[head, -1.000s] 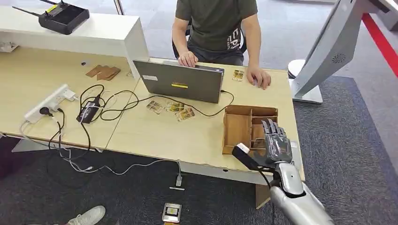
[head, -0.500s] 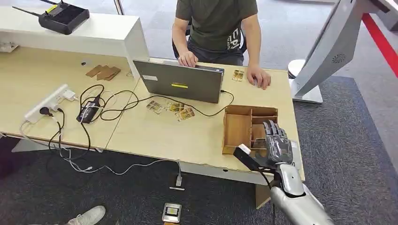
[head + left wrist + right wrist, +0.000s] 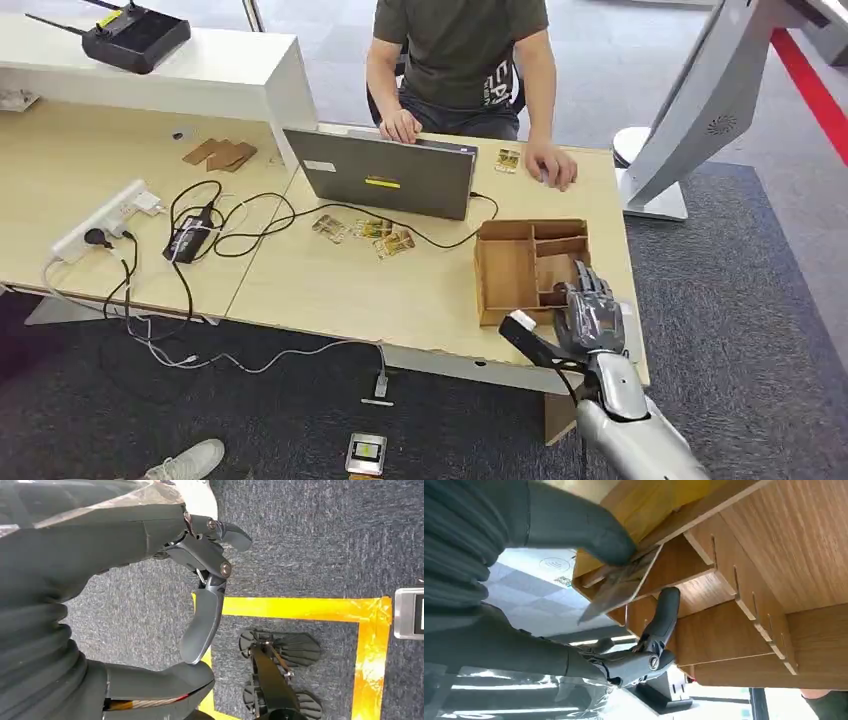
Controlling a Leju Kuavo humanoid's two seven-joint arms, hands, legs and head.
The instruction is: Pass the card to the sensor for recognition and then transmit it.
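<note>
A bare stretch of the pale wooden worktop (image 3: 330, 285) is left open between the brown wooden compartment tray (image 3: 508, 272) and the tangle of black cables (image 3: 225, 215). Passage toward the far edge is blocked by the open grey laptop (image 3: 385, 175) and a seated person's forearms (image 3: 545, 110). The tray's thin wooden dividers (image 3: 744, 595) are crowded by the robot's grey right hand (image 3: 590, 315), with a slanted silver kiosk stand (image 3: 700, 100) rising to the right.
</note>
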